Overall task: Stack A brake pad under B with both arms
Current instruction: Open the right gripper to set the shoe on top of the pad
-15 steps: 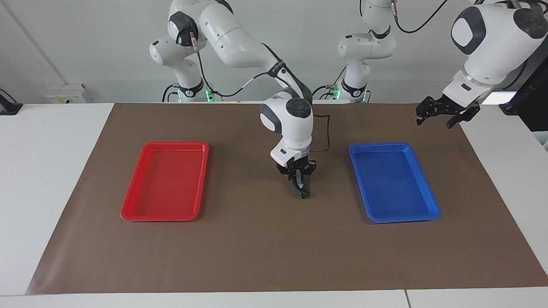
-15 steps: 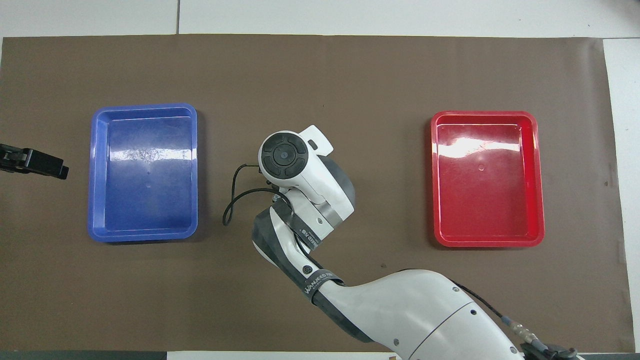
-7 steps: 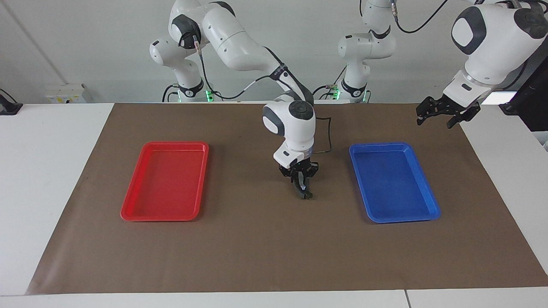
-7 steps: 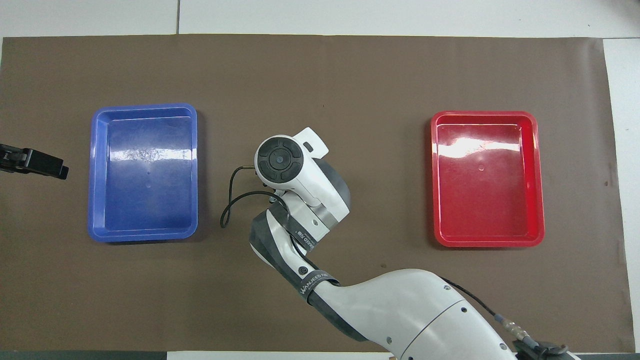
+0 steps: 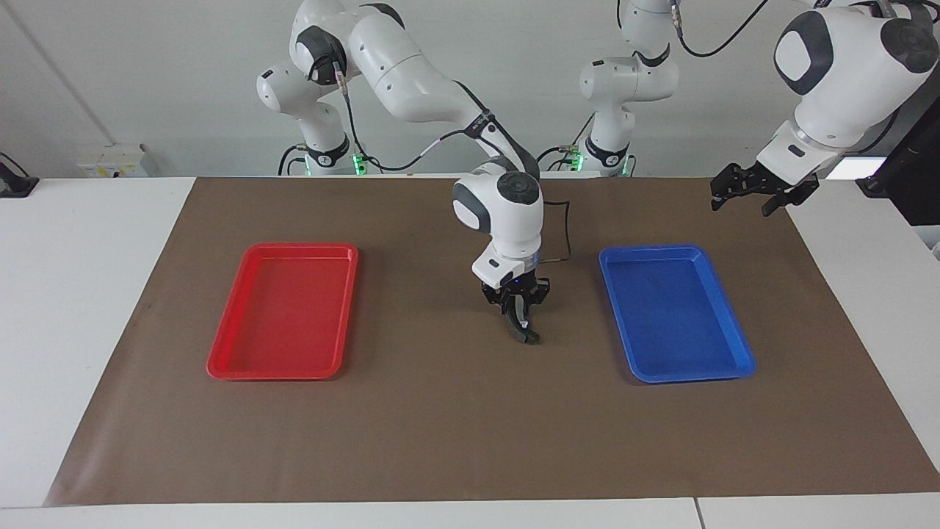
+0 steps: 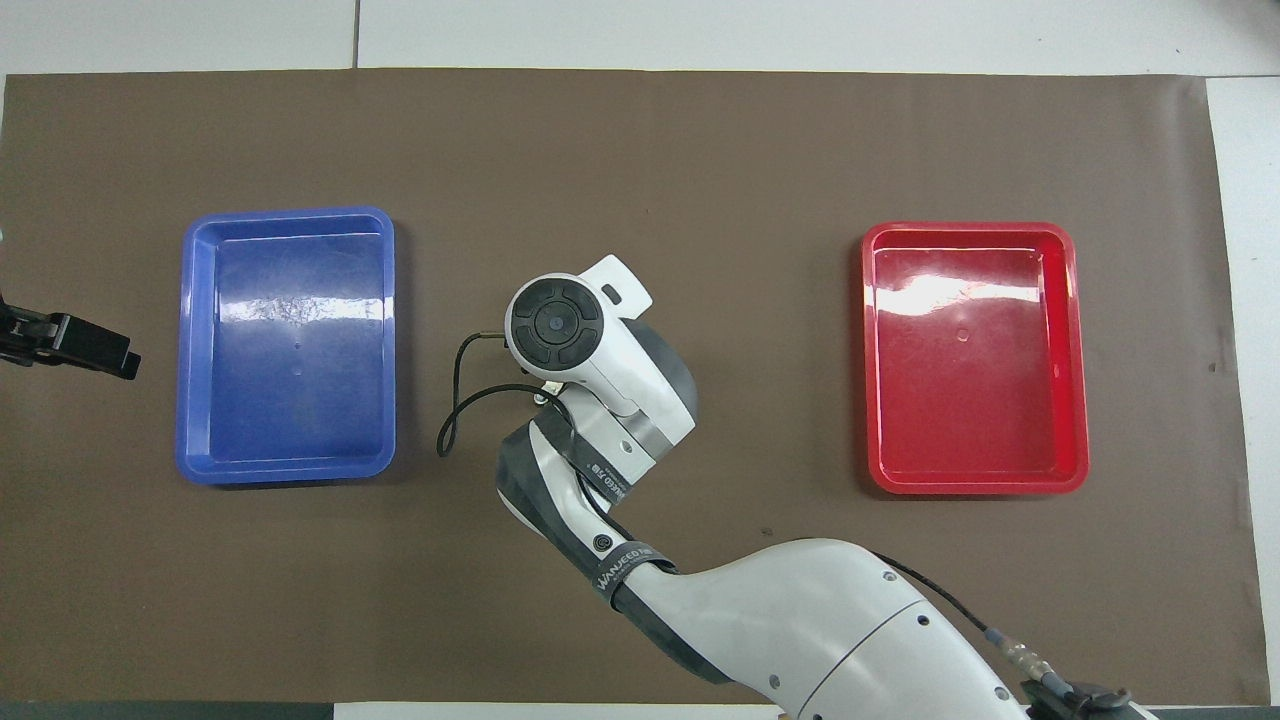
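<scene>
Facing view showed the right claw (image 5: pixel 523 317) over B (image 5: pixel 523 332), touching it from above; grip unclear.

The mat (image 6: pixel 700 150) looks like matt brown paper. Both trays, blue (image 6: pixel 190 350) and red (image 6: pixel 1072 360), are glossy smooth plastic. The arm shells (image 5: pixel 411 66) are smooth white plastic.

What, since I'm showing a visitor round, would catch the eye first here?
The right gripper stands low over mid-table between the red tray and the blue tray, a dark curved brake pad at its tips reaching the brown mat. The left gripper waits, open, raised beside the blue tray.
</scene>
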`<state>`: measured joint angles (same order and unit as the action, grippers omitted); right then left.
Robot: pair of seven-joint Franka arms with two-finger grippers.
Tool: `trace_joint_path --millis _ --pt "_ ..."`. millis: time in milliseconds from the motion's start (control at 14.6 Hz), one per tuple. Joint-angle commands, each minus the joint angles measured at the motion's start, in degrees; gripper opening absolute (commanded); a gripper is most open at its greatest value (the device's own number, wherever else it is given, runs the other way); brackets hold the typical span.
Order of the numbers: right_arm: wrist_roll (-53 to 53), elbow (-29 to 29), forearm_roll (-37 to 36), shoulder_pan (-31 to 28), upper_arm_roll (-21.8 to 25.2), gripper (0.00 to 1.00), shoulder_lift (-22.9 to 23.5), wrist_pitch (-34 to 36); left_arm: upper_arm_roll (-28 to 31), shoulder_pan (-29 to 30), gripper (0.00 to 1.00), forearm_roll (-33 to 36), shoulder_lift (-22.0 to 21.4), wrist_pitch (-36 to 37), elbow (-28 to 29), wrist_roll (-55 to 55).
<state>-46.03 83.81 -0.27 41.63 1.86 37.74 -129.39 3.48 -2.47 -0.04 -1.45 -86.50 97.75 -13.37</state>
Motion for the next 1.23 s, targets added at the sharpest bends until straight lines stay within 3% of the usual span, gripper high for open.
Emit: trace_joint_path --millis 0,205,479,753,1163 --pt "-1.9 -1.0 -1.5 -1.0 0.1 0.99 -0.6 0.7 -0.4 0.7 0.99 0.1 -0.7 1.9 0.2 -0.4" --pt "-1.1 0.0 -2.4 -2.3 0.3 0.99 -3.1 3.2 -0.4 0.7 0.99 0.1 -0.7 1.9 0.2 -0.5" --pt "0.1 3.5 -2.8 -8.1 0.5 0.99 -11.5 8.7 -0.4 0.7 0.99 0.1 -0.7 1.9 0.2 -0.5" --pt "9.2 8.0 -2.8 -16.5 0.5 0.99 -20.9 14.8 -0.4 0.7 0.99 0.1 -0.7 1.9 0.2 -0.5" --pt "24.6 8.1 -2.5 -29.8 0.3 0.99 -29.1 25.7 -0.4 0.4 0.99 0.1 -0.4 0.4 -0.3 -0.4"
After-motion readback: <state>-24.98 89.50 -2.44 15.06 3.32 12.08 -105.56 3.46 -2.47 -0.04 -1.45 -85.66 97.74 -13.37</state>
